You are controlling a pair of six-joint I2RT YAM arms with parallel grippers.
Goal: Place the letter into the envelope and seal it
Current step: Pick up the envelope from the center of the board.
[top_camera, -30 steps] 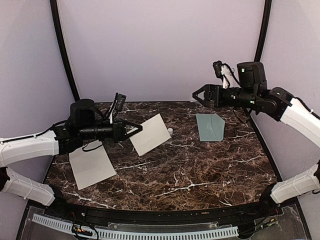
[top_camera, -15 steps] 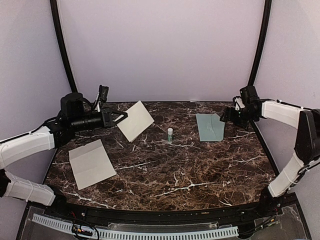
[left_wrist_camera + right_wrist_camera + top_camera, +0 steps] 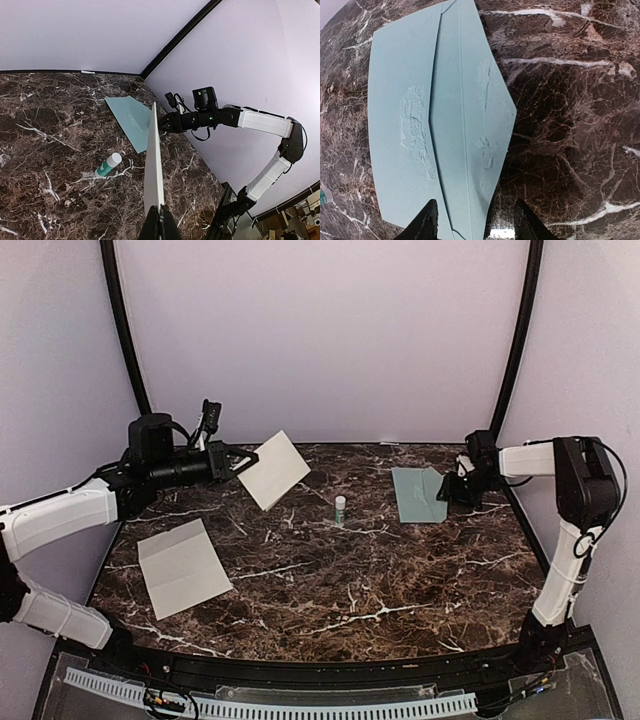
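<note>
The pale grey-teal envelope (image 3: 418,495) lies flat at the back right of the marble table, its pointed flap (image 3: 480,100) toward my right gripper (image 3: 447,490). That gripper (image 3: 476,225) is open and low over the table. One fingertip (image 3: 427,220) is over the envelope and the other (image 3: 525,220) over bare marble, astride the flap's edge. My left gripper (image 3: 237,465) is shut on the middle of one edge of the letter (image 3: 272,468), a cream sheet held up in the air at the back left. The left wrist view shows the letter (image 3: 154,160) edge-on above the gripper (image 3: 161,220). No print shows on it.
A small white-and-green glue stick (image 3: 340,508) stands between the letter and the envelope. A second pale sheet (image 3: 183,567) with a fold crease lies flat at the left front. Dark frame posts rise at both back corners.
My right arm has swung down from high above the table to the envelope's right edge, and its jaws have narrowed. My left arm has carried the letter back and left, uncovering the glue stick.
</note>
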